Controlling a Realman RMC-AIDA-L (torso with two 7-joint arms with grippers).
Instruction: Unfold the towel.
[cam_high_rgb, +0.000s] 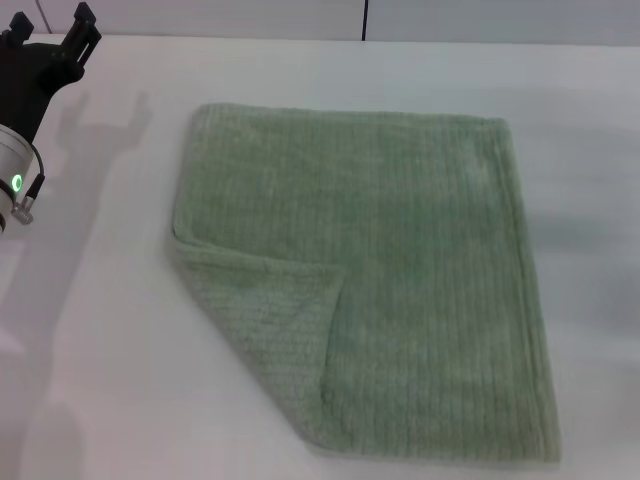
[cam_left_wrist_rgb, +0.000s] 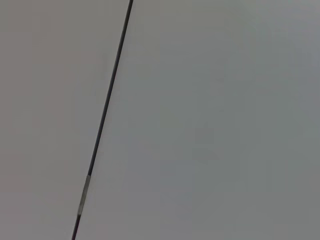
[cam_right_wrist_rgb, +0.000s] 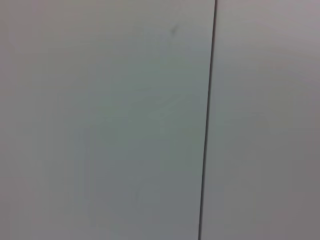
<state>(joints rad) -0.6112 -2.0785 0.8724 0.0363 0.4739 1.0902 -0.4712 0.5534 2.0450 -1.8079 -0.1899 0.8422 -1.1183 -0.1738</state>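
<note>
Pale sage-green ribbed terry towel (cam_high_rgb: 400, 280) on a white table (cam_high_rgb: 90, 350), one near corner folded over.

Nearest the robot, the towel's near-left corner (cam_high_rgb: 265, 320) lies doubled back onto the cloth; the rest spreads flat toward the far edge. The black left gripper (cam_high_rgb: 78, 38) hovers at the far left, well apart from the towel, its fingers open. Both wrist views show only grey panels with a dark seam (cam_left_wrist_rgb: 102, 120).

Left arm parked, upper left of the head view.
Left gripper (cam_high_rgb: 62, 38) raised at the frame's top left corner, black fingers pointing up and away, with a gap visible between them. Silver wrist below it, green ring light lit. Right arm out of frame.
</note>
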